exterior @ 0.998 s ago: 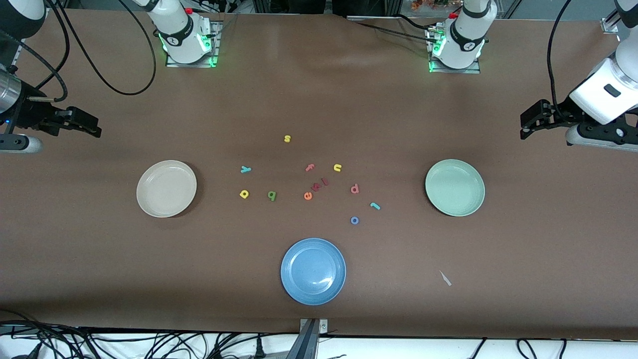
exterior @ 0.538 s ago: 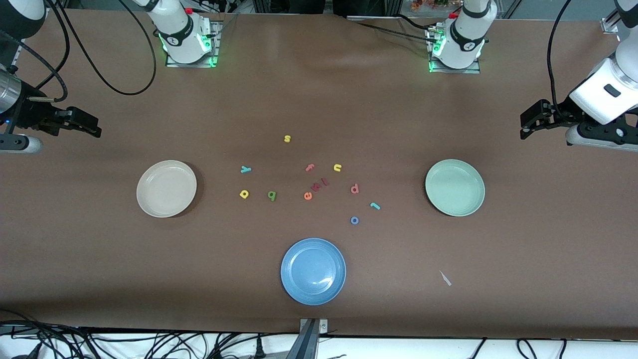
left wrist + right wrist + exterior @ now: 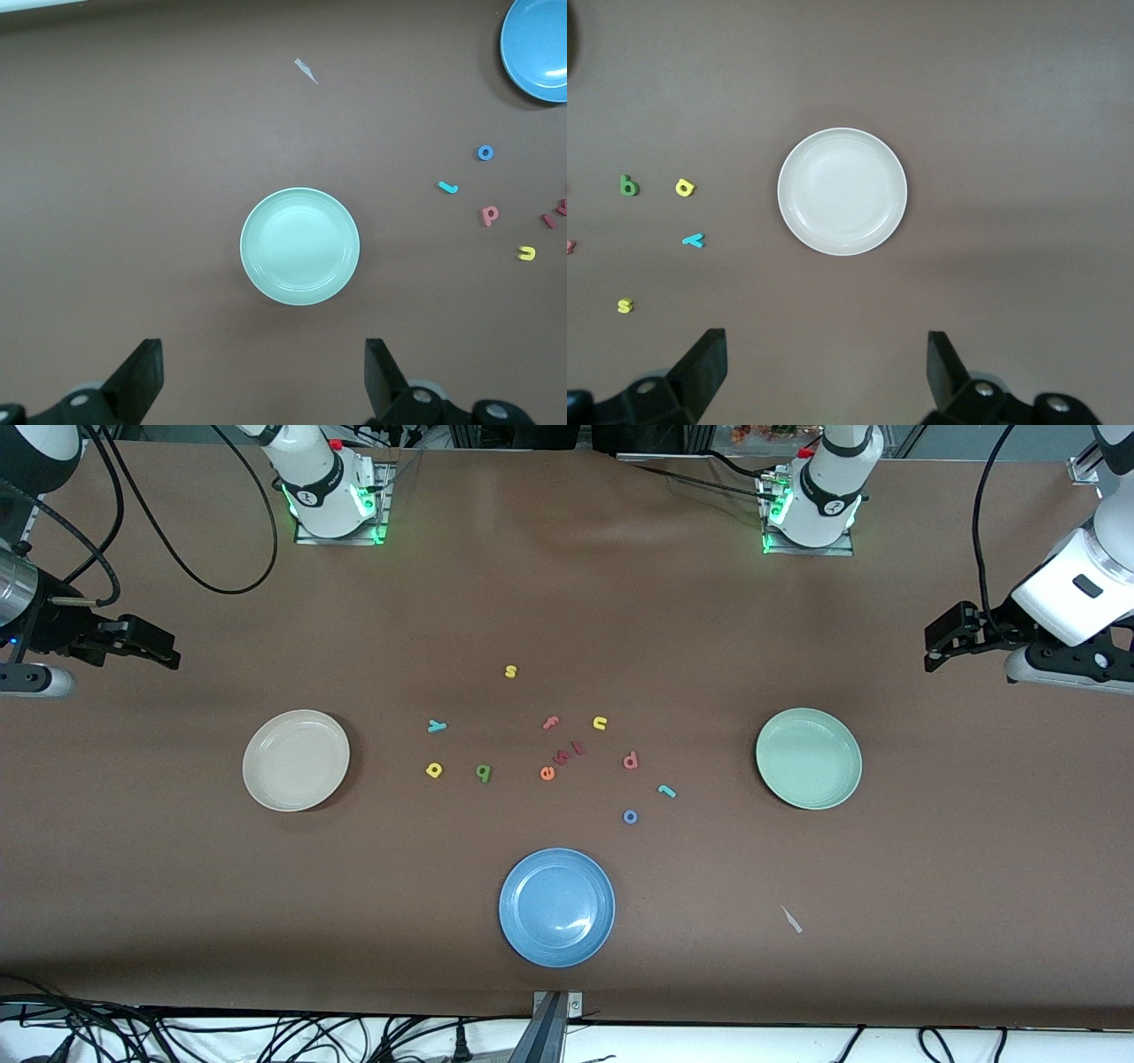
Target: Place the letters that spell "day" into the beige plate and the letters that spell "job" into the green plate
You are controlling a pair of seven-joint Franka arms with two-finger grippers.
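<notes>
Foam letters lie unsorted beside round blue plate (image 3: 556, 906); we see left gripper (image 3: 261, 376) and right gripper (image 3: 824, 372) spread wide, empty.

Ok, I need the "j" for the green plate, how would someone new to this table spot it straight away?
Start at the green plate toward the left arm's end of the table and look toward the middle cluster of letters. The "j" is the nearest letter to that plate, lying between the pinkish-red "d" and the blue ring "o". It is a thin teal hook; neither neighbour is teal.
</notes>
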